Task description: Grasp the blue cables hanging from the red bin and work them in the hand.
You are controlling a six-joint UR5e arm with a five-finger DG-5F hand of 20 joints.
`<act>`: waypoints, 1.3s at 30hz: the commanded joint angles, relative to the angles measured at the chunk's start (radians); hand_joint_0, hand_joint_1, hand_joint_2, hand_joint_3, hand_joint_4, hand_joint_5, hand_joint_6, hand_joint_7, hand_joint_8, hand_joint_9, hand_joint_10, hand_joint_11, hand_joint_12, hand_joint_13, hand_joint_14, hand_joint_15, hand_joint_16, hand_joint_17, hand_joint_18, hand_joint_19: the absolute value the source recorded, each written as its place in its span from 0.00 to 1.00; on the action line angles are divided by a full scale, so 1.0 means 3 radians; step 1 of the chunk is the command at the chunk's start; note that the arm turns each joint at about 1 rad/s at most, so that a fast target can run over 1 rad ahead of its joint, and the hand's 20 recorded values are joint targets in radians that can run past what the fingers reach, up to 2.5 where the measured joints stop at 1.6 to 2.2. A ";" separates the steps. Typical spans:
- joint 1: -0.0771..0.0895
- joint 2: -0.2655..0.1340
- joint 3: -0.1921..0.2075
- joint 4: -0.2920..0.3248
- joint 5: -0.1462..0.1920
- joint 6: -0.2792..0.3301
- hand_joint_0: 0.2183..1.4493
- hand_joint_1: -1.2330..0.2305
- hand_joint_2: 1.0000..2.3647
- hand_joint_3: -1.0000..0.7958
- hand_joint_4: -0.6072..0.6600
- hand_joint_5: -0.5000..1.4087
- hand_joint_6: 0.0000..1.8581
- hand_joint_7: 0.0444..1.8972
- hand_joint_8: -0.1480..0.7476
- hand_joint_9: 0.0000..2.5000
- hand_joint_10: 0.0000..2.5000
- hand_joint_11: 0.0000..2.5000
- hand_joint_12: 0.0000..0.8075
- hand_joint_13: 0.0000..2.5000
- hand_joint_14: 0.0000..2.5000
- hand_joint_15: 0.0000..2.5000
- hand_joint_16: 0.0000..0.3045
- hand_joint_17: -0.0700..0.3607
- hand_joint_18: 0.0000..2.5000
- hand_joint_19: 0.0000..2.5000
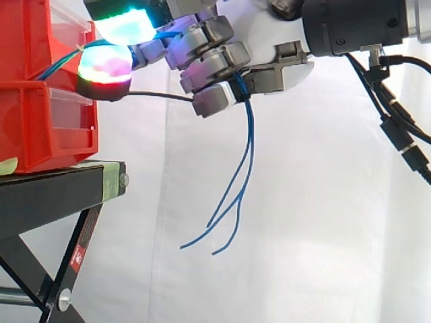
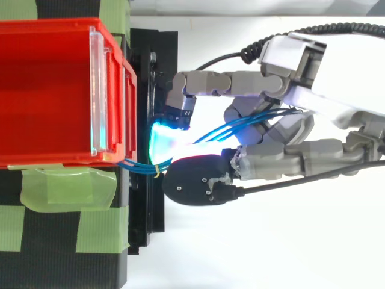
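Thin blue cables (image 1: pixel 241 188) run from the upper red bin (image 1: pixel 34 33) into my hand (image 1: pixel 222 64) and dangle below it, their loose ends hanging free in front of the curtain. From above, the blue cables (image 2: pixel 222 129) leave the red bin's front corner (image 2: pixel 114 158), where a small yellow tie binds them, and pass between my curled fingers. The hand (image 2: pixel 283 123) sits just right of the bins, shut on the cables. Its glowing fingertips (image 1: pixel 104 67) are close to the bin front.
Two red bins are stacked on a black stand (image 1: pixel 60 185) at the left, with a second red bin (image 1: pixel 47 128) below the first. Green tape (image 2: pixel 66 186) covers parts of the stand. A white curtain hangs behind.
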 commanded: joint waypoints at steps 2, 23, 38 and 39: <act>0.0001 0.0004 0.0000 0.0000 0.0000 0.0000 0.66 0.47 0.46 0.84 0.79 0.46 0.01 0.65 0.47 0.42 1.00 1.00 0.51 0.51 1.00 0.73 0.14 0.38 0.54 0.45; -0.0004 -0.0001 0.0000 -0.0010 -0.0015 -0.0031 0.63 0.45 0.43 0.82 0.81 0.47 0.01 0.44 0.47 0.42 1.00 1.00 0.51 0.51 1.00 0.73 0.14 0.38 0.54 0.45; -0.0004 0.0004 0.0000 -0.0010 -0.0026 -0.0031 0.67 0.38 0.00 0.77 0.75 0.52 0.00 0.70 0.47 0.42 1.00 1.00 0.51 0.51 1.00 0.73 0.14 0.38 0.54 0.45; -0.0004 0.0004 0.0000 -0.0010 -0.0026 -0.0031 0.67 0.38 0.00 0.76 0.73 0.53 0.00 0.74 0.47 0.42 1.00 1.00 0.51 0.51 1.00 0.73 0.14 0.38 0.54 0.45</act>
